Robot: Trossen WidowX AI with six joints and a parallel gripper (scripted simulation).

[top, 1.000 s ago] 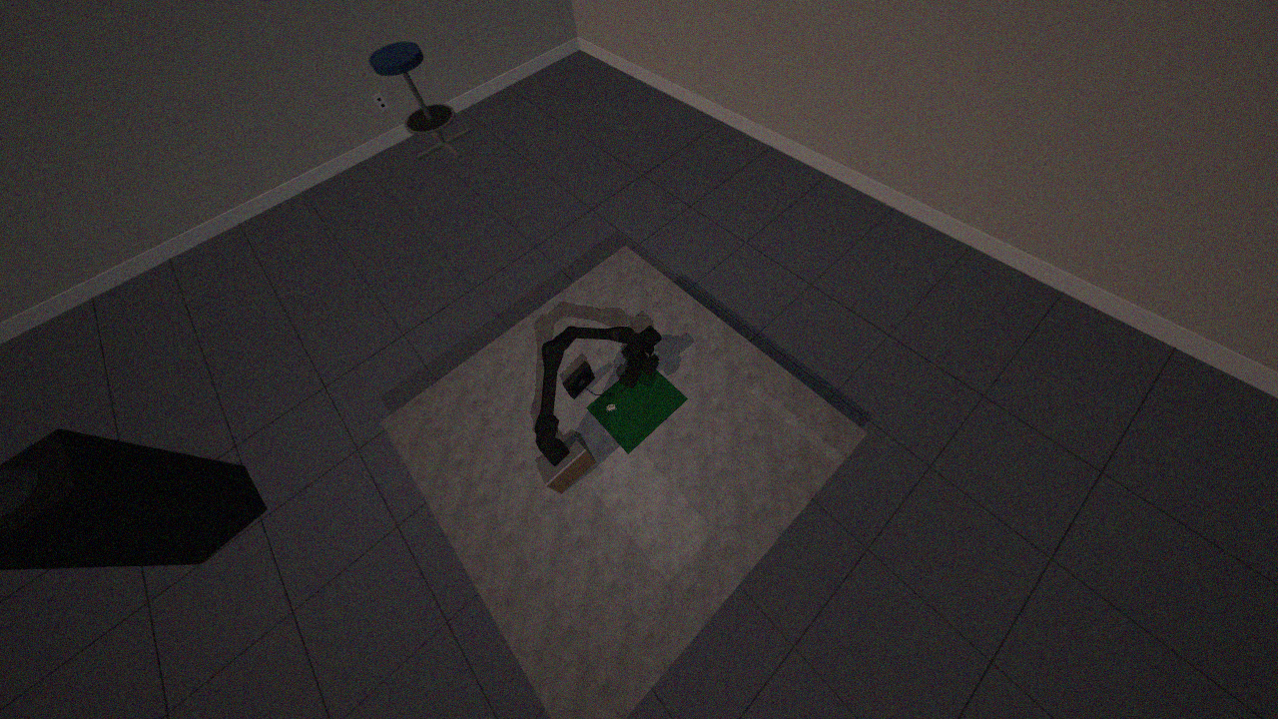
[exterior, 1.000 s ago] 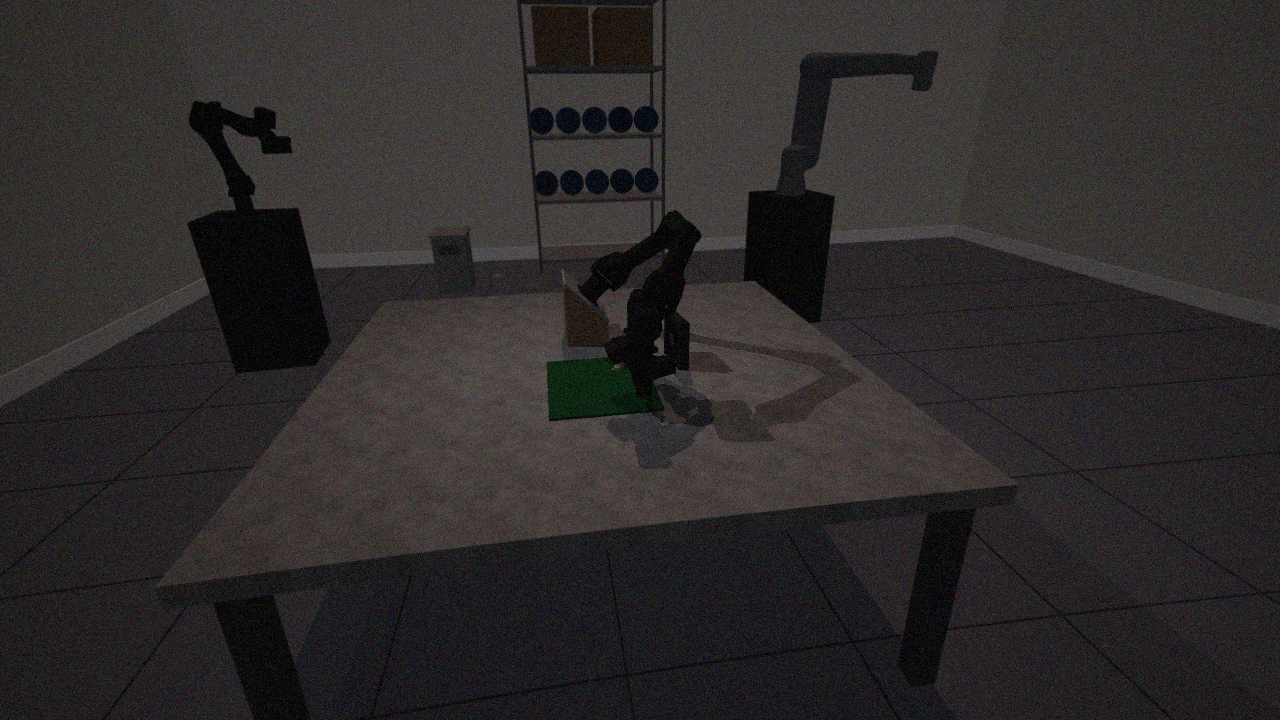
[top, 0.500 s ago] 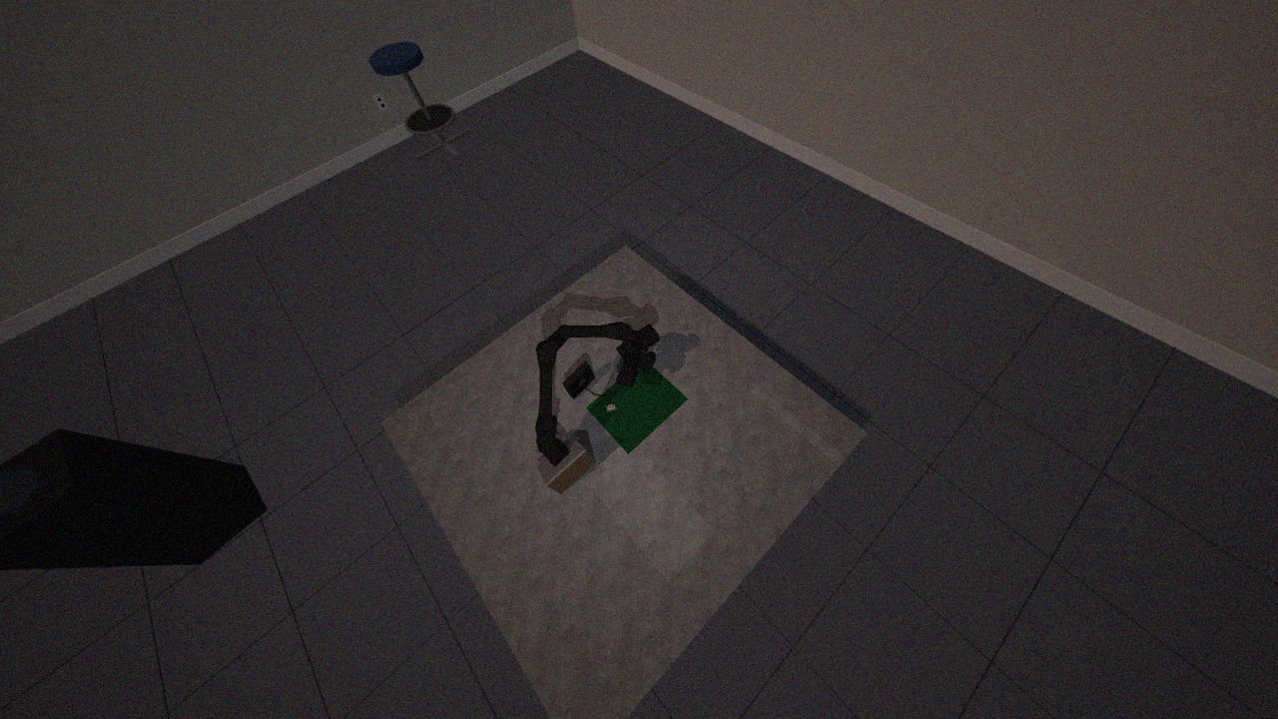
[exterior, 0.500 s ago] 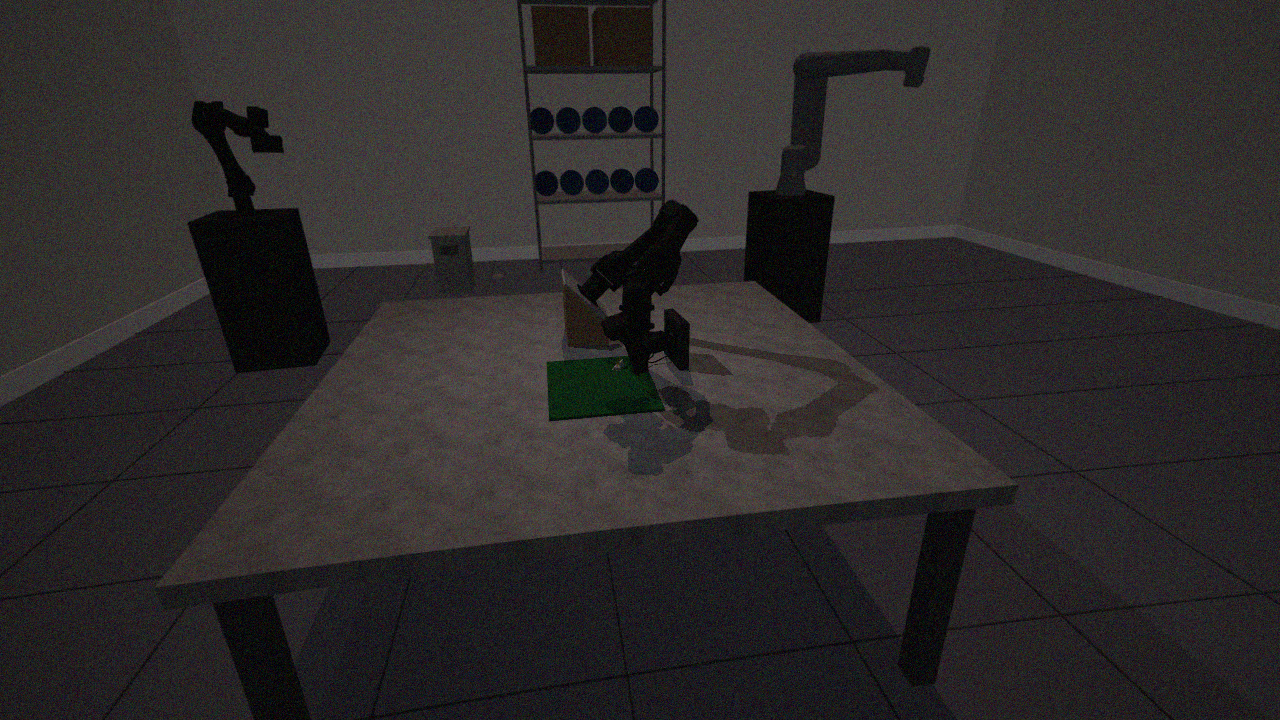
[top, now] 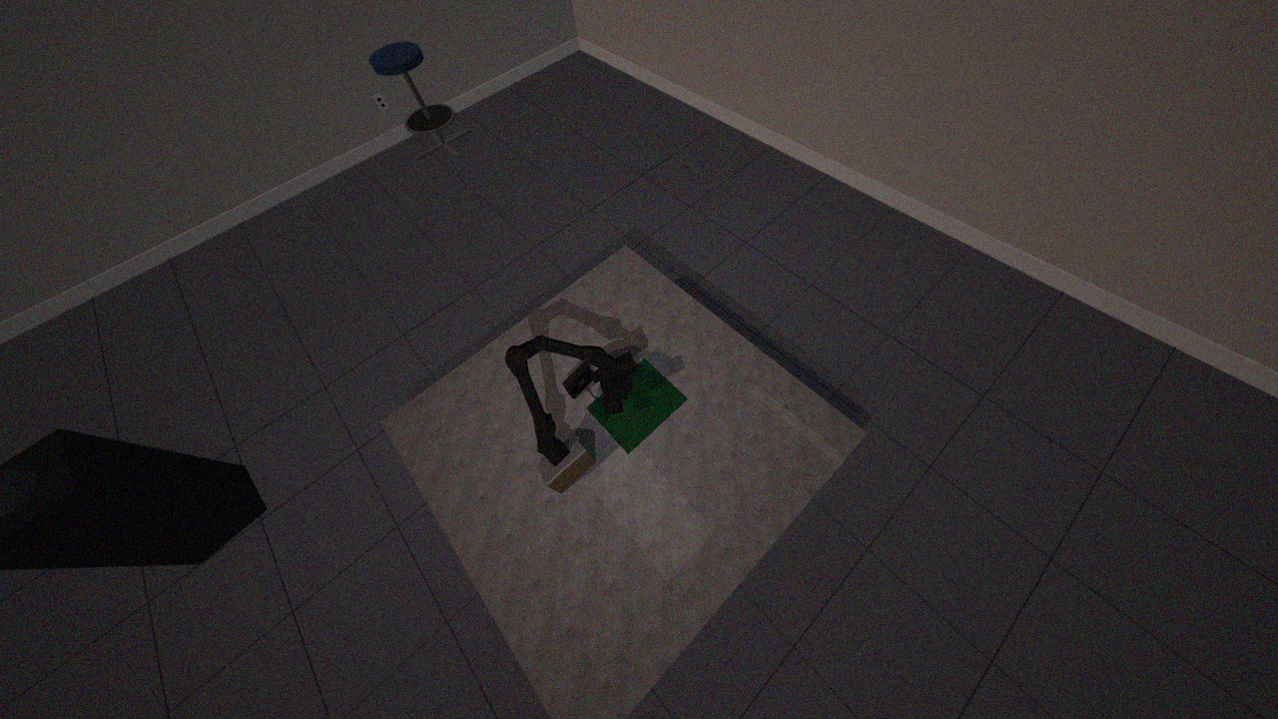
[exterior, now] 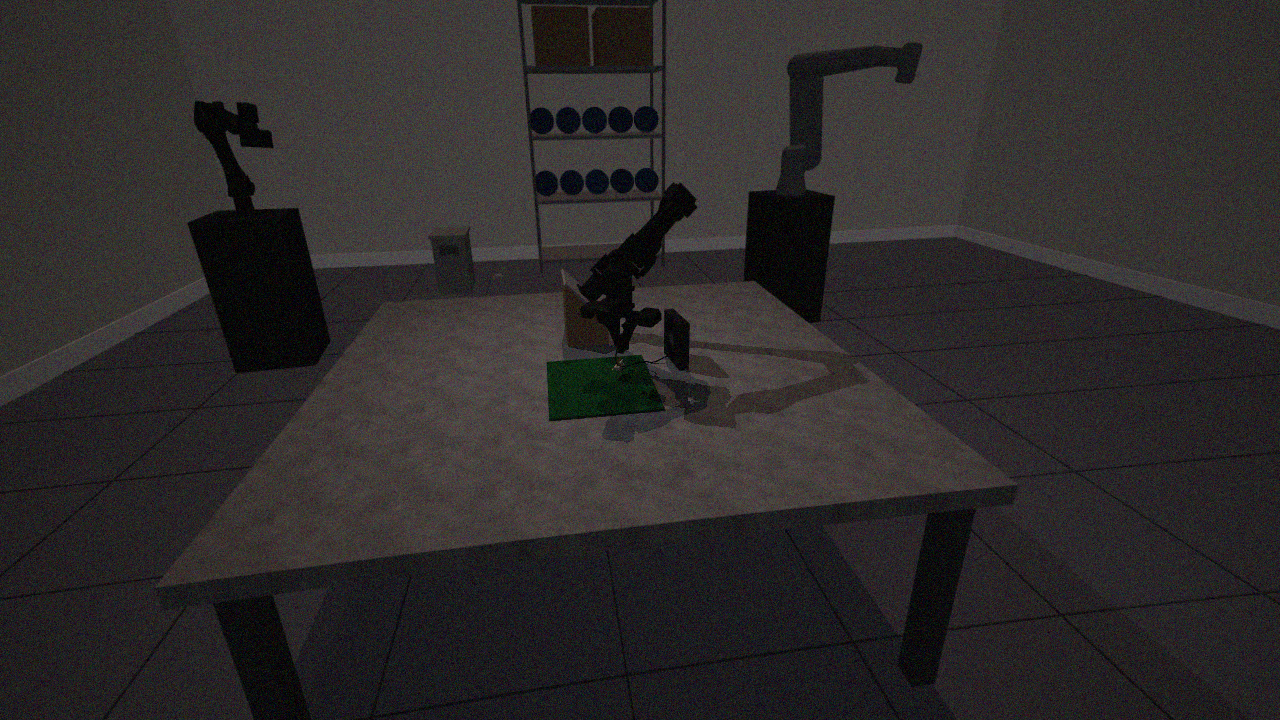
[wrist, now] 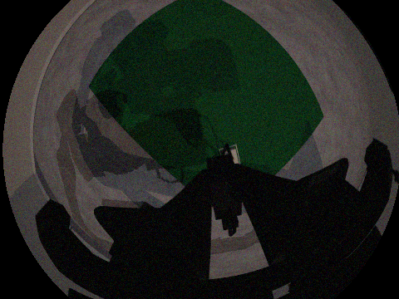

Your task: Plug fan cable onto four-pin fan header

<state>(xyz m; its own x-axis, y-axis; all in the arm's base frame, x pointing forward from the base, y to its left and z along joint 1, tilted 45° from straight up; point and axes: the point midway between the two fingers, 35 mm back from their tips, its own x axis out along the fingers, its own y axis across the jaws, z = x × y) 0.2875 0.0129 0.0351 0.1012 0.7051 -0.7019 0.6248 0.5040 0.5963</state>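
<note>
The green board (top: 647,418) (exterior: 577,398) (wrist: 266,95) lies flat on the table. My gripper (top: 614,408) (exterior: 621,351) (wrist: 219,172) points down over the board's fan-side edge, shut on the dark cable plug (wrist: 219,161). The pale four-pin header (exterior: 615,367) (wrist: 236,155) shows just beyond the plug in the wrist view; the plug covers part of it. The gap between plug and header cannot be told. The black fan (top: 580,379) (exterior: 677,339) stands beside the board, with its thin cable (exterior: 656,360) running to the plug.
An upright brown panel (top: 570,470) (exterior: 583,320) stands near the arm's base on the pale table (top: 661,527) (exterior: 429,447). The fan stands close to the arm on one side. Shelving (exterior: 594,137) and two other arms on pedestals are far behind.
</note>
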